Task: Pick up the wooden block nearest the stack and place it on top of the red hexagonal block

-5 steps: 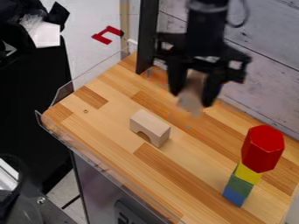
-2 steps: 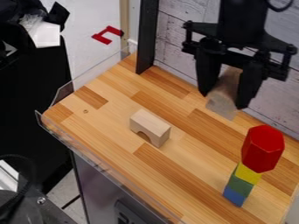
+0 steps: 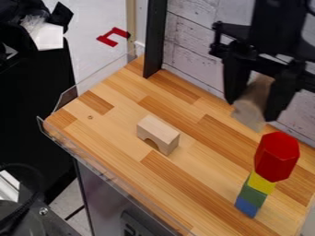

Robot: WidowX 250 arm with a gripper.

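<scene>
Upper right in the camera view, the black gripper (image 3: 253,103) is raised over the back of the wooden surface, shut on a plain wooden block (image 3: 253,105) whose lower end shows between its fingers. Below and slightly right of that block stands a tower: a red hexagonal block (image 3: 277,157) on top, then a yellow block (image 3: 261,183), a green block (image 3: 252,195) and a blue block (image 3: 247,207) at the bottom. An arch-shaped wooden block (image 3: 158,134) rests near the middle of the surface, apart from the tower.
A black upright post (image 3: 155,39) stands at the table's back left corner. White plank wall (image 3: 195,50) runs along the back edge. Low clear guards (image 3: 92,82) line the left and front edges of the wooden table (image 3: 117,120).
The gripper has moved right across the back of the table with the wooden block in it, toward the tower. The arch block and the tower have kept their places.
</scene>
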